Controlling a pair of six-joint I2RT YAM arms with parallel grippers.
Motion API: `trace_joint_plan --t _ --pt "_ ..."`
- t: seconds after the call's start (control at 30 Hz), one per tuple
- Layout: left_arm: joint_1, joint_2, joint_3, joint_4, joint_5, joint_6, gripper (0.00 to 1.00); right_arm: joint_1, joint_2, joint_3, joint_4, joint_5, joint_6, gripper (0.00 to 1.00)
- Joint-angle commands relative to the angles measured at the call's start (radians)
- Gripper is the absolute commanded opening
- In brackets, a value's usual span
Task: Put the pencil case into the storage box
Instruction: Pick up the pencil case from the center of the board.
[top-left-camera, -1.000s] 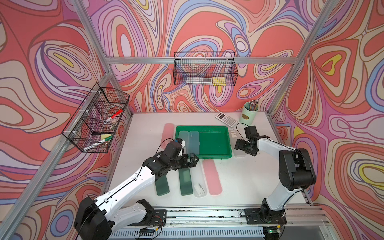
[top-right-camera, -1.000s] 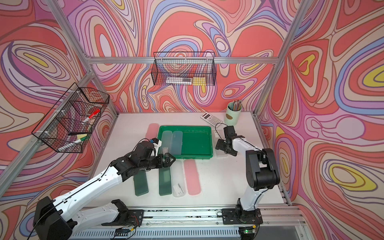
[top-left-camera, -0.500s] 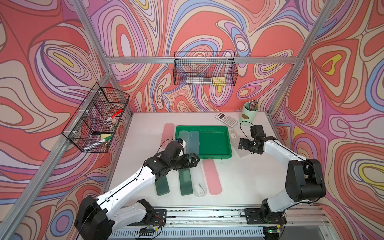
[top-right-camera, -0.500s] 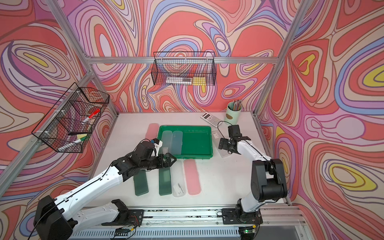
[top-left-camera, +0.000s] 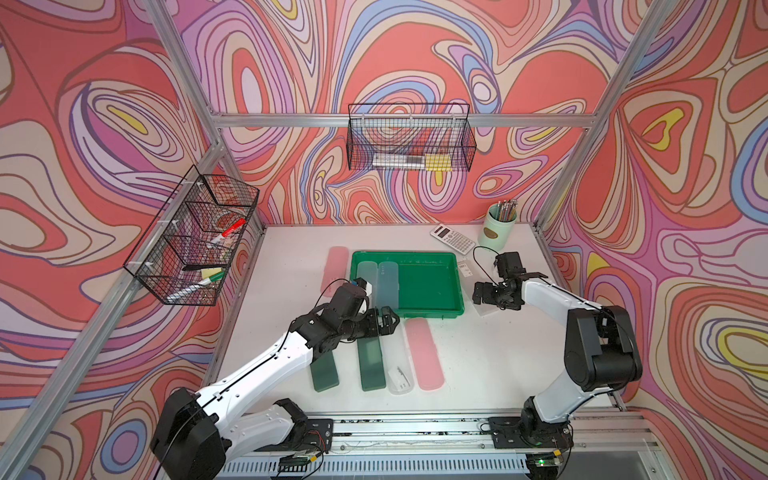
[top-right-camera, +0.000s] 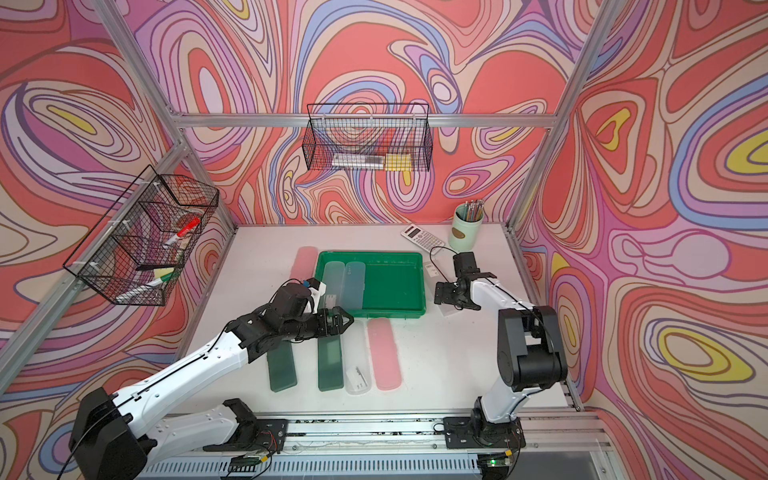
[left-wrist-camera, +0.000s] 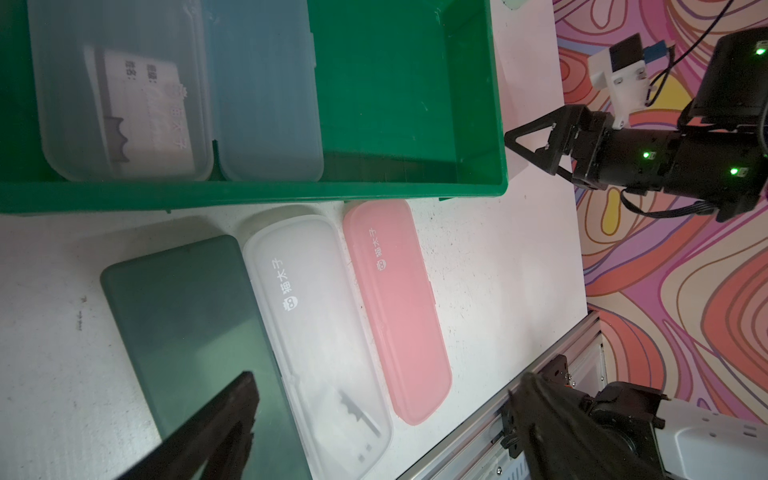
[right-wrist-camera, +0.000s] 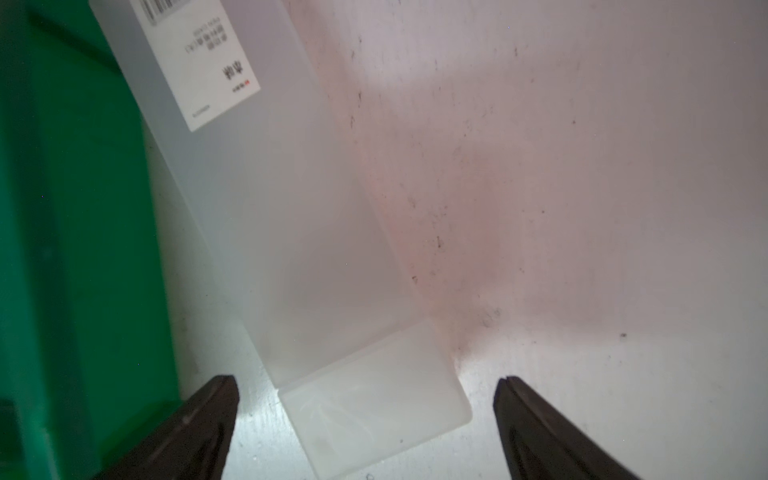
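Top views high, facing down over whole table (top-left-camera: 498, 365); wrist views close, sharing storage box (left-wrist-camera: 415, 104).

right hand (right-wrist-camera: 365, 380) jaws widened over clear pencil case (right-wrist-camera: 291, 232) end; right arm elbow (top-left-camera: 598, 353) swung outward.

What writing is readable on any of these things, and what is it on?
"猫太子": white pencil case lid.
"猫太子": front pink pencil case lid.
Card inside frosted case in the storage box: too blurred.
Barcode label on translucent case: too blurred.
Calculator keys: too small.
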Motion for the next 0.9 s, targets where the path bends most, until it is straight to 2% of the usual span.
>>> trace_joint_plan --t 0.0,0.33,0.53,0.87 --pt "-0.004 0.001 -0.005 0.018 0.003 -0.002 0.99 0.008 0.038 0.003 0.025 0.015 -0.003 0.98" --pt "-0.004 -0.001 -0.007 0.011 -0.006 0.006 0.99 0.028 0.087 -0.003 0.061 0.066 0.025 0.98" --pt "-0.004 0.01 -0.001 0.013 -0.007 0.011 0.99 0.05 0.143 0.012 0.063 0.1 0.053 0.94" --pt "-0.004 0.018 0.018 0.002 -0.004 0.015 0.99 0.054 0.072 -0.053 0.073 0.083 0.098 0.86"
